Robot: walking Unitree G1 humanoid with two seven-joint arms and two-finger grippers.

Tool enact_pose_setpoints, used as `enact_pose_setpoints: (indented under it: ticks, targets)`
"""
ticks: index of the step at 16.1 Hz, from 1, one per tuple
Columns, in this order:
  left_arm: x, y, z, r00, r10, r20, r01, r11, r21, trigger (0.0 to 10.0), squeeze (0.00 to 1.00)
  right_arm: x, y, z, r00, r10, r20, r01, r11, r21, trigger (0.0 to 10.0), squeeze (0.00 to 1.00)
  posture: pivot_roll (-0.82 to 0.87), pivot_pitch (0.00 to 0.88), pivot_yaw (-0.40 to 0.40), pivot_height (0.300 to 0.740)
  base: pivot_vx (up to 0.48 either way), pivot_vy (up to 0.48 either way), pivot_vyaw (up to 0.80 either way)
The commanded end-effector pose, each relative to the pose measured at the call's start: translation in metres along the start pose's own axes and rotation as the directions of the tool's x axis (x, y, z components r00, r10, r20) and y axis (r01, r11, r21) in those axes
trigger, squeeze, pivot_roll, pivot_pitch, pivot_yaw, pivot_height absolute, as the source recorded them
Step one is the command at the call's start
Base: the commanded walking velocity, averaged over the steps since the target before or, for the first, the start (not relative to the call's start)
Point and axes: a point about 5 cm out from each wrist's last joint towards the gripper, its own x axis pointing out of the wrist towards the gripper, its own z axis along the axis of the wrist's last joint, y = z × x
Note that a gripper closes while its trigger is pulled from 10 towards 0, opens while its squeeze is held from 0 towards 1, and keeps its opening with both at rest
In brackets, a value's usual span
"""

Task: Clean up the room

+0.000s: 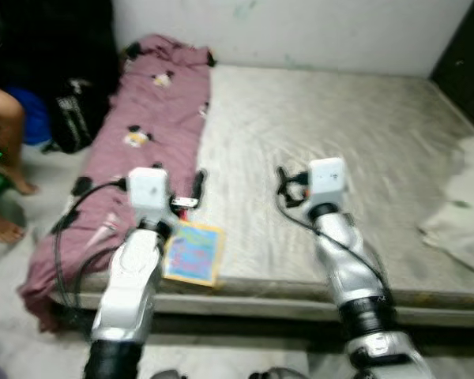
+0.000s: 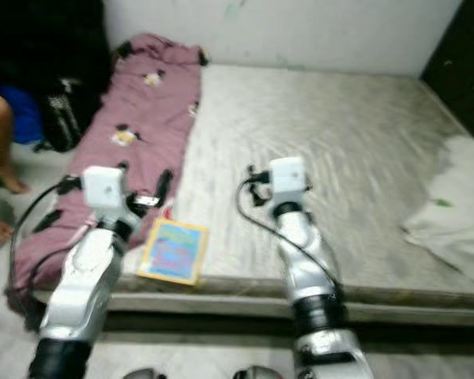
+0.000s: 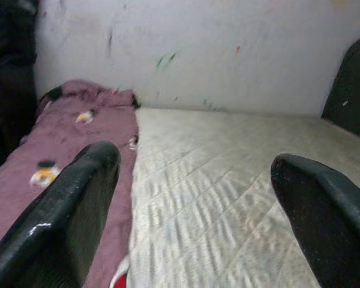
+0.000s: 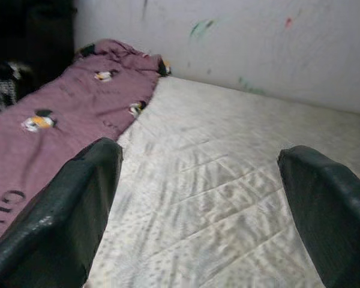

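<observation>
Left eye view is showing both arms reaching out over a bed (image 1: 340, 142), a bare pale mattress with a purple blanket (image 1: 142, 118) lying along its left side and a colourful book (image 1: 193, 253) sitting flat at the near edge, just right of the left arm and partly on the blanket's border. The left hand (image 3: 192, 204) is hovering above the blanket-mattress seam with its fingers spread wide and nothing between them; the right hand (image 4: 198, 204) is hanging over the middle of the mattress, equally wide apart and empty. A crumpled white cloth (image 1: 458, 213) is lying at the right edge, and a person's leg (image 1: 4, 158) is showing on the floor at the left beside a dark bag (image 1: 75, 114). My guess is the risk here is the left hand, which is sitting past the book, coming down and grabbing blanket instead, or nudging the book off the near edge since it's already so close to it. The blanket's long axis is running from the near edge to the wall, the book's roughly the same way, tilted a bit
</observation>
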Motion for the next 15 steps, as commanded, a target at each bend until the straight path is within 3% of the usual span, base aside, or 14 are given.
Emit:
enact_pose_setpoints:
  ticks: [1, 9, 11, 15]
  targets:
    - [0.0023, -0.0027, 0.0036, 1.000, -0.006, 0.014, 0.006, 1.000, -0.005, 10.0, 0.00, 0.0020, -0.0049, 0.0032, 1.000, -0.005, 0.006, 0.005, 1.000, -0.009, 10.0, 0.00, -0.01, 0.000, -0.012, 0.740, 0.000, -0.349, 0.00]
    - [0.0030, -0.0014, 0.0071, 0.999, -0.006, 0.045, 0.007, 1.000, -0.026, 10.0, 0.00, 0.0042, -0.0048, 0.0035, 1.000, -0.002, 0.005, 0.002, 1.000, -0.011, 10.0, 0.00, -0.01, 0.000, -0.014, 0.740, 0.000, 0.000, 0.00]
    - [0.0026, -0.0027, 0.0086, 0.998, -0.020, 0.059, 0.022, 0.999, -0.034, 10.0, 0.00, 0.0046, -0.0051, 0.0030, 1.000, -0.004, 0.001, 0.004, 1.000, -0.008, 10.0, 0.00, -0.01, 0.000, -0.013, 0.740, 0.000, 0.000, -0.53]
    - [0.0030, -0.0026, 0.0088, 0.998, -0.023, 0.062, 0.025, 0.999, -0.034, 10.0, 0.00, 0.0050, -0.0048, 0.0034, 1.000, -0.005, 0.004, 0.005, 1.000, -0.009, 10.0, 0.00, -0.01, 0.000, -0.013, 0.740, 0.284, 0.000, -0.24]
